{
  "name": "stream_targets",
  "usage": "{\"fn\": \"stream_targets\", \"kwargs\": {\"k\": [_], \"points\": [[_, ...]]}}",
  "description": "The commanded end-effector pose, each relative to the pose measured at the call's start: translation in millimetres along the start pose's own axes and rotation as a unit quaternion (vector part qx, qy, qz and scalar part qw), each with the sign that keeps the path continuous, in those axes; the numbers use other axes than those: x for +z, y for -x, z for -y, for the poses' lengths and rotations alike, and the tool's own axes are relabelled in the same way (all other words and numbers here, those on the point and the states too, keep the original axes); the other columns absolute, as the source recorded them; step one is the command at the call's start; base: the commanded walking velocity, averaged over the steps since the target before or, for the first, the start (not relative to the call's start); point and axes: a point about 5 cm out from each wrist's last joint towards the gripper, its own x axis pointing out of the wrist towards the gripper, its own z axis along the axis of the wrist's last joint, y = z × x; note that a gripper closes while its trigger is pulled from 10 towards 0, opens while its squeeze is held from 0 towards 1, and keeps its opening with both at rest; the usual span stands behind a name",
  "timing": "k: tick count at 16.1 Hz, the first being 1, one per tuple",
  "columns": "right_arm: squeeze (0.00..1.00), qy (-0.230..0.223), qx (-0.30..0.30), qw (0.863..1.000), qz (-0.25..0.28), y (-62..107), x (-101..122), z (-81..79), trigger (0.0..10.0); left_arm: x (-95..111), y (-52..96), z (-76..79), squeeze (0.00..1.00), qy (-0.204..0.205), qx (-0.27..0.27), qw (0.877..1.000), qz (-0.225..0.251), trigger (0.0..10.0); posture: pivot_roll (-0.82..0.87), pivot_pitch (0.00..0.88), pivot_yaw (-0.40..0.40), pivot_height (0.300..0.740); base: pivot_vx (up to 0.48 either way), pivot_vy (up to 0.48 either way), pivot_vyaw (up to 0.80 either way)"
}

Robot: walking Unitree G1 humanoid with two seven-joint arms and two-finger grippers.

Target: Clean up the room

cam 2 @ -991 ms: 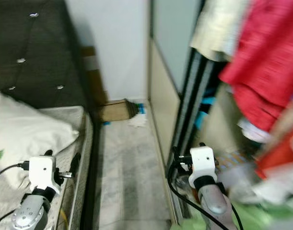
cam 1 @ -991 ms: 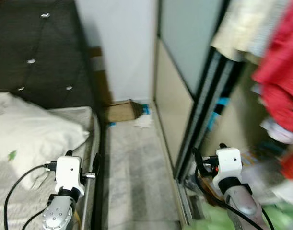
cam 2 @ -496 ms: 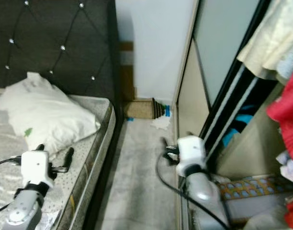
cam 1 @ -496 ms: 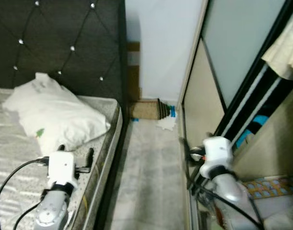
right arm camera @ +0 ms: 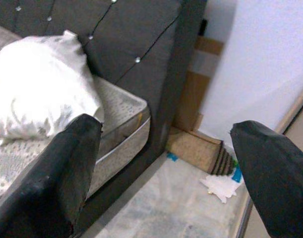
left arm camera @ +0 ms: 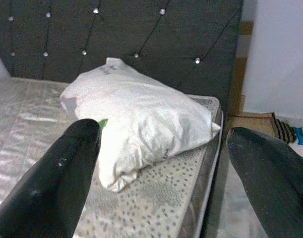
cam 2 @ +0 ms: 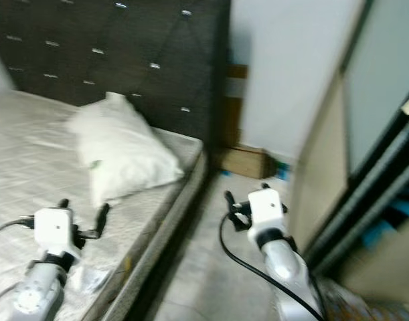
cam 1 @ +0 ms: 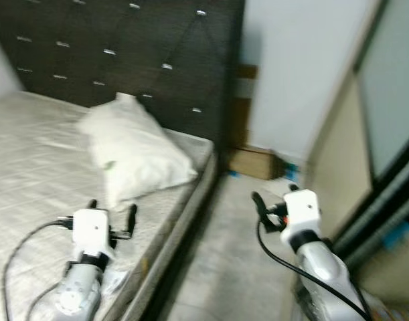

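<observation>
A white pillow lies on the grey mattress against the dark tufted headboard. My left gripper hovers open over the mattress edge, short of the pillow, nothing between its fingers. My right gripper is open above the floor strip beside the bed. Beyond it a cardboard box sits against the wall, with a crumpled white paper on the floor beside it. A clear wrapper lies on the mattress near my left arm.
A narrow grey floor aisle runs between the bed and the sliding wardrobe door on the right. A small blue item lies by the box. The white wall closes the aisle's far end.
The camera has swung left: the bed and pillow now take up more of the picture and the wardrobe's hanging clothes have slid out on the right. Both grippers remain open.
</observation>
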Motion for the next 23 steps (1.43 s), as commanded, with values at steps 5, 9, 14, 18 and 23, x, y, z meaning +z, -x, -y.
{"fn": "stream_targets", "kwargs": {"k": [5,9,14,18,23], "points": [[0.00,-0.004,0.003,1.000,0.009,-6.4,3,-3.3,10.0,5,-3.7,-0.7,0.00,-0.006,0.003,1.000,0.011,10.0,-0.03,0.000,-0.014,0.740,0.000,0.000,0.80],[0.00,-0.005,0.009,1.000,0.013,-9.2,5,-5.8,10.0,6,-4.3,1.5,0.00,-0.006,-0.006,1.000,0.015,10.0,-0.03,0.000,-0.015,0.740,0.000,0.000,0.80],[0.00,0.016,0.013,1.000,0.023,-12.2,7,-2.7,10.0,5,-4.5,5.0,0.00,-0.004,-0.013,1.000,0.014,10.0,-0.03,0.000,-0.014,0.740,0.000,0.000,0.80],[0.00,0.012,0.015,1.000,0.024,-12.9,6,-4.6,10.0,5,-4.6,2.7,0.00,-0.004,-0.011,1.000,0.014,10.0,-0.03,0.000,-0.016,0.740,0.000,0.000,0.80],[0.00,0.013,0.015,0.999,0.027,-13.3,6,-2.3,10.0,5,-4.2,8.8,0.00,0.003,-0.026,0.999,0.017,10.0,-0.04,0.000,-0.016,0.740,0.000,0.000,0.80]]}}
